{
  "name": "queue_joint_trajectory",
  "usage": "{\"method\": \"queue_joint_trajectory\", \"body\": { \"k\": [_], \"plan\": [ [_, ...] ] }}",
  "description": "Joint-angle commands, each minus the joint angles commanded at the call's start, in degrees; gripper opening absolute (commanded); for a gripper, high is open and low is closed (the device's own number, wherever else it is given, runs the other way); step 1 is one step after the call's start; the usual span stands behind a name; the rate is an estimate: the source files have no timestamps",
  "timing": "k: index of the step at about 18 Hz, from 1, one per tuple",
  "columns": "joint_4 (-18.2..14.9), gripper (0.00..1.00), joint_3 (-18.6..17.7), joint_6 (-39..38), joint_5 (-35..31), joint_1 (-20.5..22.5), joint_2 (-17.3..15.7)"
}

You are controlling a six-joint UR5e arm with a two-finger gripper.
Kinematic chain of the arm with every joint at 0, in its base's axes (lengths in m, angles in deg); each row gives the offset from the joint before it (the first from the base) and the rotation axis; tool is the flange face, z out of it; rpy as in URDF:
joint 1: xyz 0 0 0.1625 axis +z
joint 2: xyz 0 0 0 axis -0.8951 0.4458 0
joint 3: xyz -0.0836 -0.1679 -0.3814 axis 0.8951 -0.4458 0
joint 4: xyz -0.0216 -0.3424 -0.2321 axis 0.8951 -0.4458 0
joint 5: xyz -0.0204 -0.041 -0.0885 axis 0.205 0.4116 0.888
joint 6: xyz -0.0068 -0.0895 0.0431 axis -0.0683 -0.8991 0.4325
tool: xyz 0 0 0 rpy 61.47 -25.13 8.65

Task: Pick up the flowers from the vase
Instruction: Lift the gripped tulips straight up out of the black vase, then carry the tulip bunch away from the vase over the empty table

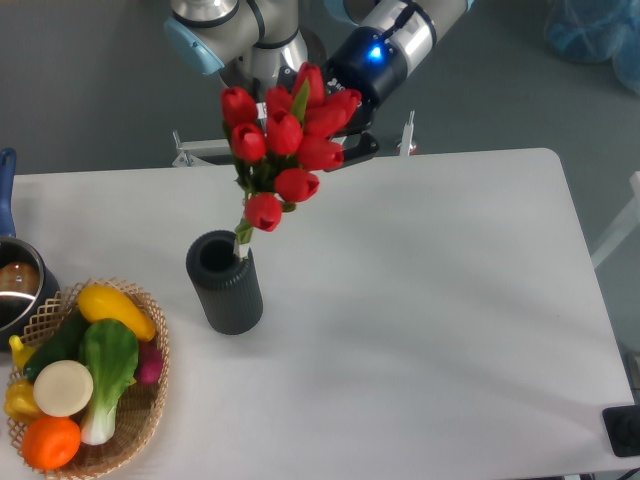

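While gripper (345,135) clamped the flowers (288,148) at 12 o'clock of the vase (225,283), stem tips sat at its rim; snagging could've tipped it.

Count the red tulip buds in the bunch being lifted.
10 visible in the flowers: four across the top, three in the middle row, then two more and the lowest bud just above the vase. Others may hide behind these.
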Motion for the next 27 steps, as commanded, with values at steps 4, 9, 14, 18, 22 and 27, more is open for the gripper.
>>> {"method": "queue_joint_trajectory", "body": {
  "k": [4,9,14,18,22,27],
  "plan": [
    [-0.1,0.0,3.2,7.1,-12.1,0.6,1.2],
    [-0.1,0.0,4.4,12.0,-19.9,0.7,3.4],
    [-0.6,0.08,5.5,20.1,-37.9,0.5,5.0],
    [-0.4,0.06,6.2,21.1,-40.3,0.7,7.9],
    [-0.7,0.06,10.1,21.7,-46.8,0.1,11.8],
    [-4.6,0.07,15.6,22.1,-52.9,-0.5,13.8]
  ]
}}
